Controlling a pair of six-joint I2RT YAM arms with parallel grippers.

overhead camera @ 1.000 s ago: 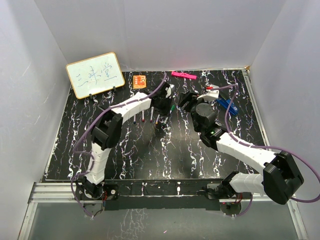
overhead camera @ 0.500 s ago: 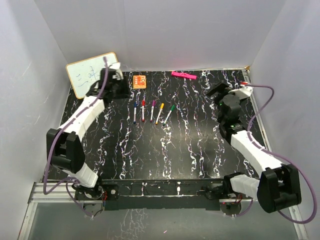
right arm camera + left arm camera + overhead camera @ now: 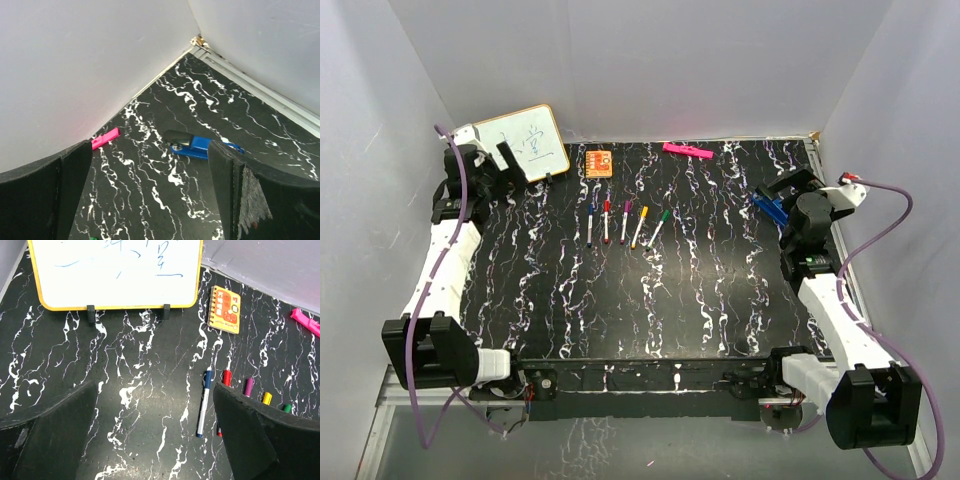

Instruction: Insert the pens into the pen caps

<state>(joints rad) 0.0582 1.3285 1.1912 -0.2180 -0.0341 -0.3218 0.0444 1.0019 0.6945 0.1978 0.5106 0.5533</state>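
Found left gripper [image 3: 155,387] and right gripper [image 3: 150,145] released, empty. Saw pens [image 3: 625,222] seemingly capped, right of left gripper. Looked done; needed parking clear.

Table [image 3: 650,300]: black top with white marble veining, white walls on three sides.
Whiteboard [image 3: 115,270]: yellow frame, blue handwriting, propped on two small black feet at the far left.
Orange spiral notepad [image 3: 225,309]: lies flat just right of the board, not touching it.
Pink flat bar [image 3: 686,151]: at the far edge, by the back wall.
Blue object [image 3: 200,146]: black piece at one end, lying flat on the far right side. Type unclear.
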